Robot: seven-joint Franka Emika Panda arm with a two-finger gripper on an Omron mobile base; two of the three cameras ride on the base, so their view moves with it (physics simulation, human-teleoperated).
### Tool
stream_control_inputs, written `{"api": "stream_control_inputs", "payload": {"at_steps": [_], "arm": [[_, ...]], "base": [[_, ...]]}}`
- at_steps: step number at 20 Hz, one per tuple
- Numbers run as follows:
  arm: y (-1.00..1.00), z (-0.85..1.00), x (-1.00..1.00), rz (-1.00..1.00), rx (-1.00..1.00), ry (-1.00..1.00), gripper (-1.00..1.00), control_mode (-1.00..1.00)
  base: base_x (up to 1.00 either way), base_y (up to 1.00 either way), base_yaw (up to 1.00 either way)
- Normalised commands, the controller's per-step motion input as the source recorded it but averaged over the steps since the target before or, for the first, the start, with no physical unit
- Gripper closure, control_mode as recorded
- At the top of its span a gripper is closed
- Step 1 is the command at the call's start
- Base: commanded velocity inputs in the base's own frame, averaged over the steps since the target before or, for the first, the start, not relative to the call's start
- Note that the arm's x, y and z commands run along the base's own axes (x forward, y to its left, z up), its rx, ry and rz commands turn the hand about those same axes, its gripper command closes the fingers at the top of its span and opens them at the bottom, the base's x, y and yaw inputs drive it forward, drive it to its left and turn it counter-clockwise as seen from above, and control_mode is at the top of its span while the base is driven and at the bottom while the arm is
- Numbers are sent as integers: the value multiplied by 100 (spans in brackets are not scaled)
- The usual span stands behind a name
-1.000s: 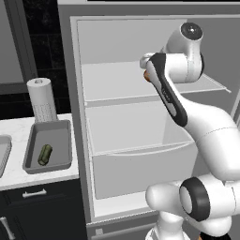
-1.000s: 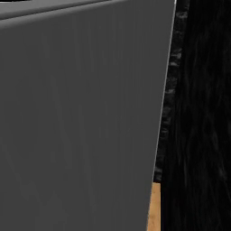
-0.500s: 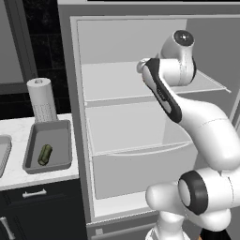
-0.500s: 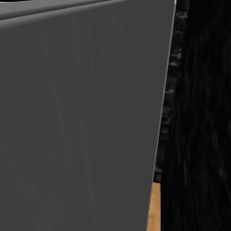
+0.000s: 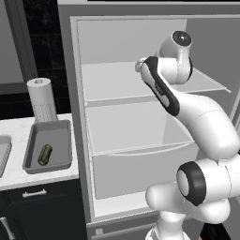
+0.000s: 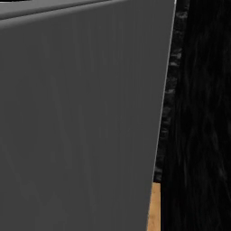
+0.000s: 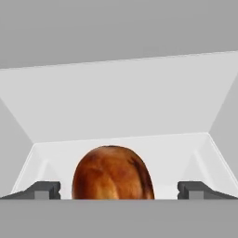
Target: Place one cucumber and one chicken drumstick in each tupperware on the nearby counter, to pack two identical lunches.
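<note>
Your gripper (image 7: 119, 191) was spread wide on a pale fridge shelf (image 7: 116, 111), its fingertips (image 7: 44, 190) either side of the chicken drumstick (image 7: 113, 173) without touching it. A cucumber (image 5: 45, 154) lay in the darker tupperware (image 5: 33, 140) on the counter (image 5: 18, 129), beside a paper towel roll (image 5: 41, 99).

A cucumber (image 5: 45, 154) lies in the tupperware (image 5: 33, 144) left of the fridge (image 5: 136, 131); apparently a drumstick (image 7: 113, 173) sits on the fridge's shelf
</note>
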Motion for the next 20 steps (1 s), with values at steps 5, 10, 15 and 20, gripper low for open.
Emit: {"api": "stream_control_inputs", "payload": {"at_steps": [5,10,15,20], "arm": [[0,0,5,2,0,4,-100,-100],[3,0,0,0,0,15,-100,-100],[2,-2,0,0,0,17,-100,-100],[8,-22,4,0,0,14,-100,-100]], "base": [[0,0,0],[0,0,0],[0,0,0],[0,0,0]]}}
